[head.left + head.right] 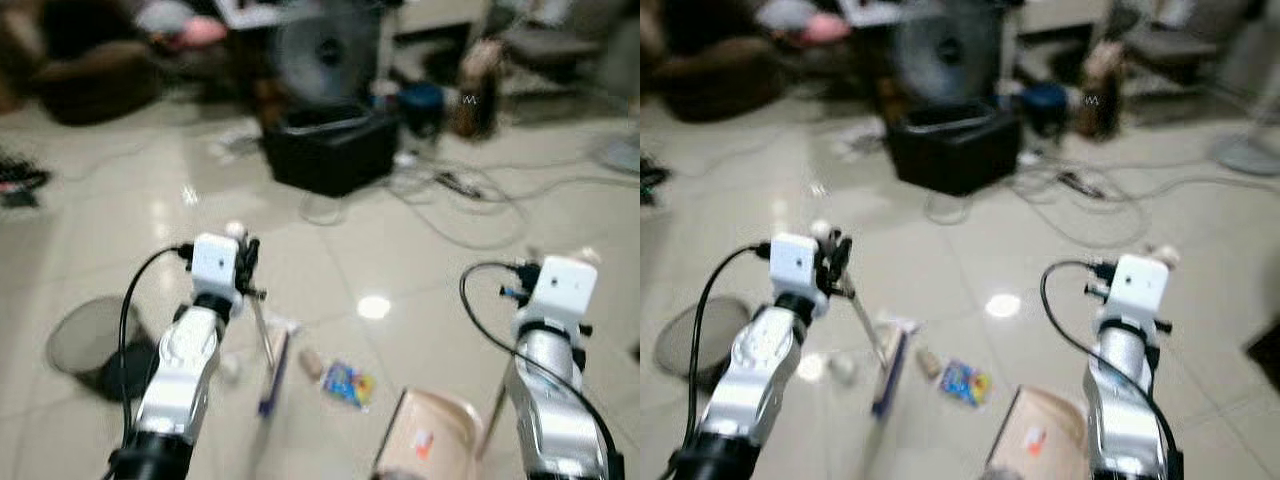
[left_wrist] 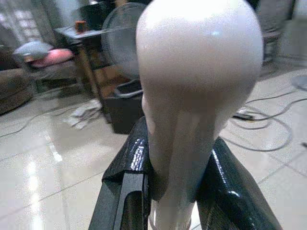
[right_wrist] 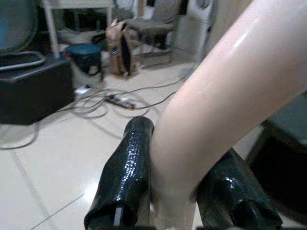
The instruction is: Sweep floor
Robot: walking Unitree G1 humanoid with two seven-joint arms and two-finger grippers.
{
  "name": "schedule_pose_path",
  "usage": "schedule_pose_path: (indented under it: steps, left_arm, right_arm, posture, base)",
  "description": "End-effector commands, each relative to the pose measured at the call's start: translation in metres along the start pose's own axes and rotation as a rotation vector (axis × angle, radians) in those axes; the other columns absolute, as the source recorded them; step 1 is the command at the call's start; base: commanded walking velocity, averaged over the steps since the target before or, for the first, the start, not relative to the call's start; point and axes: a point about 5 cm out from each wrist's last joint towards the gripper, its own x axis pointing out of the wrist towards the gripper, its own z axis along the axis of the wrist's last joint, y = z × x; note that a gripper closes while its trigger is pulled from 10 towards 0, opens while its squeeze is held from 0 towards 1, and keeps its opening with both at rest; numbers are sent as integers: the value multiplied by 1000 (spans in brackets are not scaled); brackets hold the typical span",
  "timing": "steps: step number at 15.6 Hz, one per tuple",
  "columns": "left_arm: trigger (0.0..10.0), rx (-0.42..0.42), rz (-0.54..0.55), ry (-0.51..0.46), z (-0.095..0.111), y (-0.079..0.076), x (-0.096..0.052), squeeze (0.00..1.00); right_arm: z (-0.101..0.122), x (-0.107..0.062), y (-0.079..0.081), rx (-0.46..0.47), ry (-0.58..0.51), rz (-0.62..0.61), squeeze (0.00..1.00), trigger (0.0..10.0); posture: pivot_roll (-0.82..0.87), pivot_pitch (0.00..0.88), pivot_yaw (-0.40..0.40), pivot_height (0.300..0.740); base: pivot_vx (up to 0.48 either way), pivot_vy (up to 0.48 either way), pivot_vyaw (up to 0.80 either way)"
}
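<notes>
Glossy pale tiles cover the floor (image 1: 120,230), and they reflect the ceiling light as bright spots. At the far left a round grey mesh bin (image 1: 90,340) stands on the tiles, half hidden behind the silver left arm.

The left gripper (image 2: 175,191) holds the broom (image 1: 272,372). In the left wrist view its two black shiny fingers (image 2: 127,177) are clamped on the smooth pinkish-white handle, just under the rounded knob at the top. In the head views the thin handle goes down at a slant from the gripper to a long, narrow blue-and-white head, which lies on the floor between the two arms.

Just right of the broom head there is small rubbish: a pale oblong piece (image 1: 311,363) and a flat colourful wrapper (image 1: 348,385) with blue, yellow and red print.

Further right a beige plastic dustpan (image 1: 425,435) rests low on the floor, with a small red mark on its flat surface. The right gripper (image 3: 175,191) has its black fingers (image 3: 125,172) closed on the dustpan's thick, smooth, curved handle.

Behind, somewhat blurred, stand a black box (image 1: 330,150) and a round fan (image 1: 325,50), and grey cables (image 1: 470,205) wind over the tiles.
</notes>
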Motion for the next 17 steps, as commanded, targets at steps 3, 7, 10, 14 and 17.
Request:
schedule_pose_path:
  steps: [3, 7, 10, 14, 17]
  left_arm:
    - [10000, 29, 15, -77, 16, 7, 5, 0]
    - [10000, 27, 20, -77, 16, 8, 5, 0]
    - [10000, 29, 24, -74, 15, 9, 5, 0]
    - [10000, 31, 24, -74, 15, 10, 6, 0]
    - [10000, 41, 19, -63, 12, 11, 4, 0]
  right_arm:
    - [14, 3, -2, -41, -98, -18, 0, 10000]
    - [17, 4, 1, -20, -113, 18, 0, 10000]
    - [18, 4, 5, -1, -122, 48, 0, 10000]
    - [18, 3, 10, 9, -123, 68, 0, 10000]
    - [17, 2, 11, 14, -117, 72, 0, 10000]
  posture:
    - [-48, 0, 84, 740]
    - [-47, 0, 84, 740]
    - [-47, 0, 83, 740]
    - [-46, 0, 82, 740]
    - [-43, 0, 85, 740]
  base:
    - [309, 0, 0]
    - [307, 0, 0]
    - [309, 0, 0]
    - [305, 0, 0]
    - [0, 0, 0]
